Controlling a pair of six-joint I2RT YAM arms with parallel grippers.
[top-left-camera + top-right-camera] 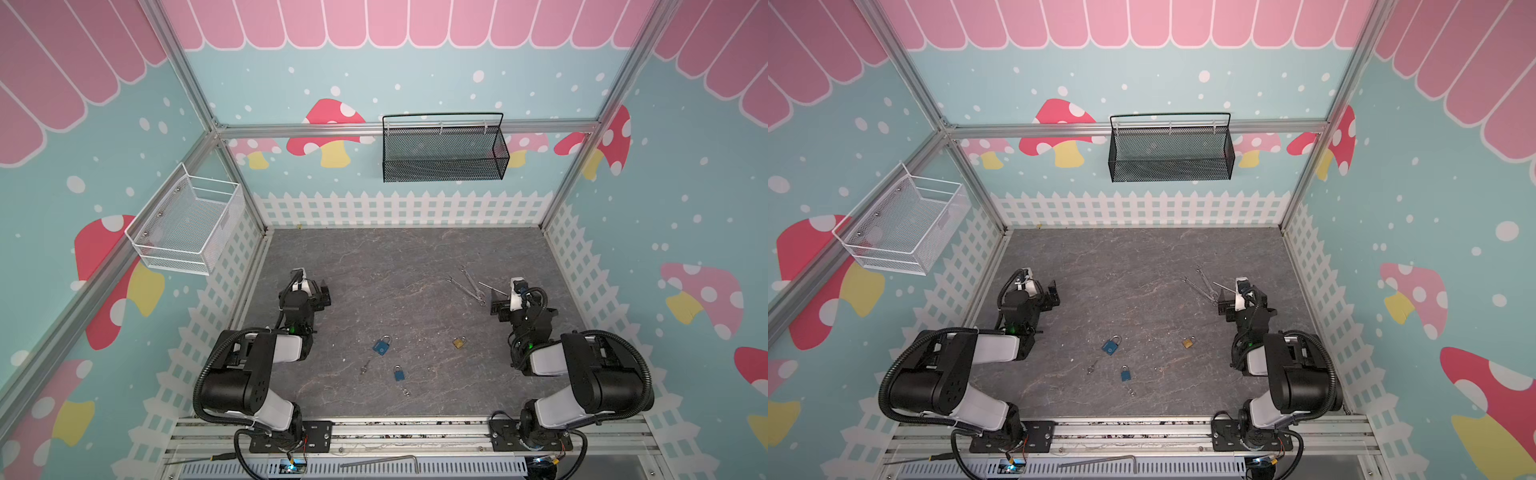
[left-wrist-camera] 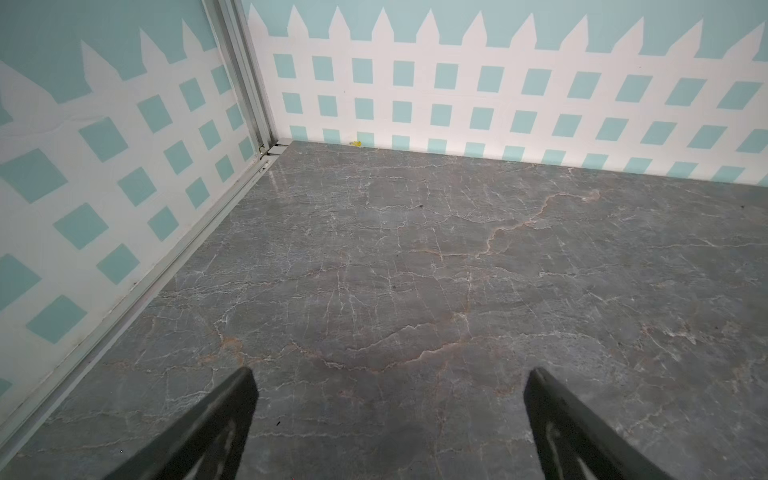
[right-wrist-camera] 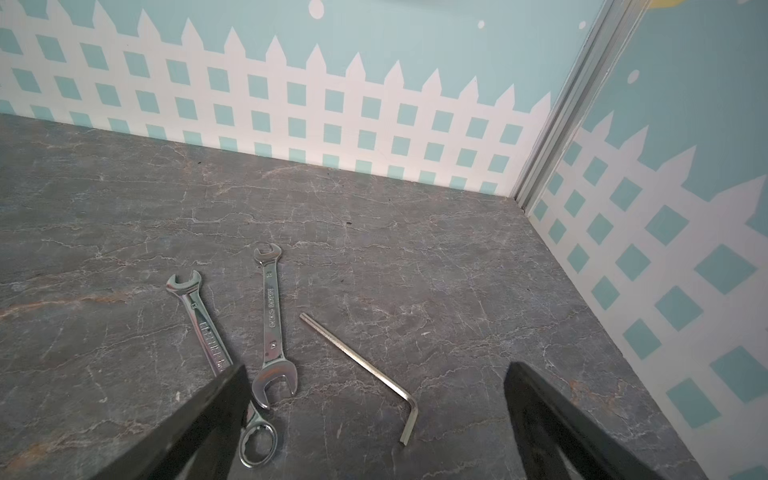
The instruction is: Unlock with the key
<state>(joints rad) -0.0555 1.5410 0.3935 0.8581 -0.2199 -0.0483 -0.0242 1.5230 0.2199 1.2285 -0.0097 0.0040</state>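
Three padlocks lie on the grey table (image 1: pixel 415 257) in both top views, near its front edge and between the two arms: a larger blue padlock (image 1: pixel 382 345), a smaller blue padlock (image 1: pixel 399 373) and a brass padlock (image 1: pixel 459 342). The larger blue one carries a pale round mark on its body, too small to read. Its shackle points toward the far right, as does the brass one's, while the shackle of the smaller blue one points toward the back wall. The key (image 1: pixel 365 366) lies flat just left of the blue padlocks, touching neither. Its long axis runs diagonally from near-left to far-right, toward the larger blue one; I cannot tell which end is the blade. A second small metal piece (image 1: pixel 1131 391) lies near the smaller blue padlock, too small to identify. Neither wrist view shows locks or key. The left wrist view shows only bare table and fence-patterned walls, with the left gripper (image 2: pixel 392 374) spread wide and holding nothing. The right wrist view shows two wrenches (image 3: pixel 272 320) and a bent hex key (image 3: pixel 361 365) under the right gripper (image 3: pixel 376 370), whose jaws are also fully apart and empty. The lettering stamped on the wrench handles is too blurred to read.
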